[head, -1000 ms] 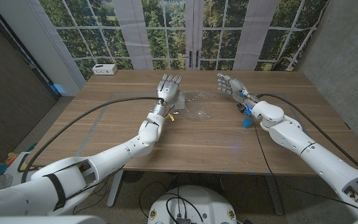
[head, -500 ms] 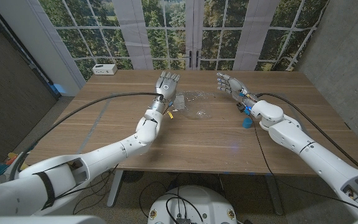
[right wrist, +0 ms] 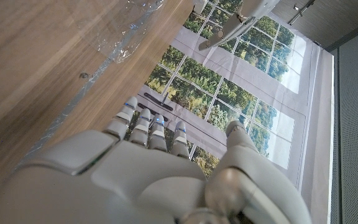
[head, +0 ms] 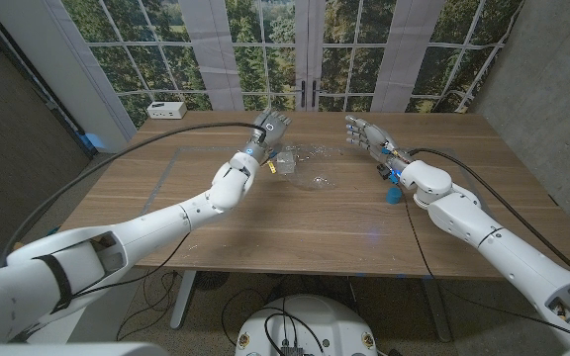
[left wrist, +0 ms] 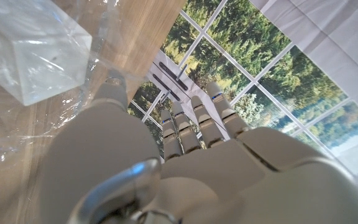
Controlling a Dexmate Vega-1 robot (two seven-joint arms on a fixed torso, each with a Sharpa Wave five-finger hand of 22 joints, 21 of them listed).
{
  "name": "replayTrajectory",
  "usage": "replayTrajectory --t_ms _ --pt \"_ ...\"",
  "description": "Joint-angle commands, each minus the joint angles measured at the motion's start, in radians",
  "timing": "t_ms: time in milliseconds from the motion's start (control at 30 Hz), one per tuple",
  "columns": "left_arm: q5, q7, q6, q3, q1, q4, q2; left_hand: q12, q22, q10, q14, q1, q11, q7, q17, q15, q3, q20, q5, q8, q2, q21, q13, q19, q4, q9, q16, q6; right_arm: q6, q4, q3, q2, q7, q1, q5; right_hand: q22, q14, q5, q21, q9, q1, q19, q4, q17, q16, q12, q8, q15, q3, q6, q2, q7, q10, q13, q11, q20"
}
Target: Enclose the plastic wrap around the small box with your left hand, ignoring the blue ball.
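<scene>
**Left hand beside the wrap, nothing held**

We saw the small box (head: 287,163), a clear block, sitting on the sheet of plastic wrap (head: 313,166) spread flat toward the far middle of the wooden table (head: 166,203). Our left hand (head: 270,130) hovered at the far left edge of that sheet, fingers (left wrist: 191,121) extended side by side and holding nothing. In the left wrist view the box (left wrist: 33,53) lay just beside the hand, apart from it, with the crinkled film (left wrist: 17,140) running under and around it.

Our right hand (head: 364,133) stood to the right of the wrap, fingers apart and empty. The blue ball (head: 393,194) lay nearer, beside the right forearm, well away from the sheet.

We judged the film light, limp and slippery, likely to cling and bunch instead of folding cleanly. The box looked rigid and light enough to slide if pushed. A loose edge of film on the left seemed the best hold, lifted over the box.
</scene>
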Motion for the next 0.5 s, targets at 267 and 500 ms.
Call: replayTrajectory --t_ms 267,500 --pt "-0.057 -0.198 -0.216 -0.116 -0.036 -0.103 0.060 -0.004 0.004 -0.034 -0.024 -0.044 0.017 0.017 0.006 -0.036 -0.047 0.017 0.041 0.000 -0.038 -0.017 -0.005 -0.014 0.018 0.003 0.001 -0.021 -0.002 -0.040 0.012 -0.016 -0.021 -0.032 -0.001 0.003 0.010 0.000 0.007 0.002 0.005 0.002 -0.001 0.003 0.003 -0.003 -0.001 0.003 -0.006 0.010 -0.003 -0.001 0.007 0.000 0.001 0.009" --pt "-0.117 -0.401 -0.306 -0.135 -0.087 -0.119 0.076 -0.007 0.005 -0.056 -0.036 -0.060 0.029 0.030 0.006 -0.025 -0.076 0.026 0.074 -0.004 -0.067 -0.024 -0.010 -0.014 0.024 0.004 0.000 -0.042 -0.003 -0.041 0.011 -0.016 -0.018 -0.028 -0.001 0.003 0.011 0.000 0.007 0.002 0.006 0.003 -0.002 0.003 0.003 -0.002 0.000 0.003 -0.006 0.010 -0.002 -0.001 0.008 0.000 0.003 0.009"
